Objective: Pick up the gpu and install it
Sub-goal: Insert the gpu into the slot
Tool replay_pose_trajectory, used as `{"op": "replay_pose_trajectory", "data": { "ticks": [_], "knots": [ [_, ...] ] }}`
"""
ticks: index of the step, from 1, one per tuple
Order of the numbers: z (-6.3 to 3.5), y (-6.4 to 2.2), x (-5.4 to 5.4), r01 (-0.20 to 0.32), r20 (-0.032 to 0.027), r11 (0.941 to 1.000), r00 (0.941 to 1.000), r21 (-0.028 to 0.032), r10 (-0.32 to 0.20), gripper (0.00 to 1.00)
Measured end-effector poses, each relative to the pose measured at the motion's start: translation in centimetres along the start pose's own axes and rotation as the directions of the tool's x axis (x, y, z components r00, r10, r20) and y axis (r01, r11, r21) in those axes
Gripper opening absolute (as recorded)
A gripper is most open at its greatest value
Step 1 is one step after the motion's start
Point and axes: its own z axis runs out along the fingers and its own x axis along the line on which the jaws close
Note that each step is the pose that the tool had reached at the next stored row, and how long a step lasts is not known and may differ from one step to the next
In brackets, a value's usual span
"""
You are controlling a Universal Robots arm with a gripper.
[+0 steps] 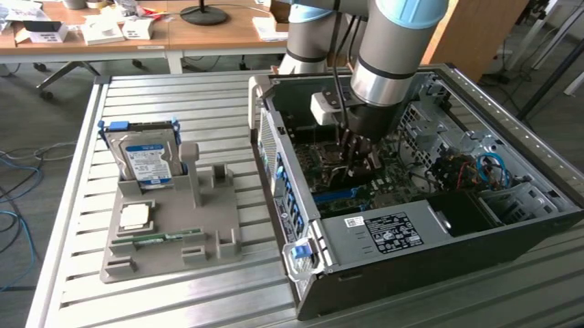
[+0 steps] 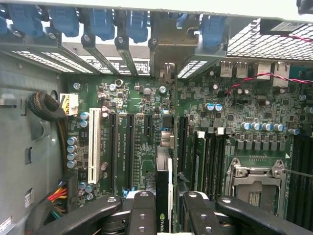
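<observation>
The gripper stands deep inside the open computer case, which lies on its side on the slatted table. Its fingers are clamped on the gpu. The card hangs edge-on over the motherboard, among the long black expansion slots, with its far end reaching the case's rear wall by the blue slot latches. Whether its connector has entered a slot cannot be told. The likely trouble is misalignment: a card tilted in the grip, or set just beside its slot, would press its edge into the board. Its far end could also catch on the rear wall and jam
</observation>
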Motion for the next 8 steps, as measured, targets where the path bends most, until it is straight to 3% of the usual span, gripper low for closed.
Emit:
{"op": "replay_pose_trajectory", "data": {
  "ticks": [8],
  "knots": [
    [0.45,0.04,0.01,0.000,-0.0005,1.0000,1.0000,-0.0001,0.000,0.26]
  ]
}}
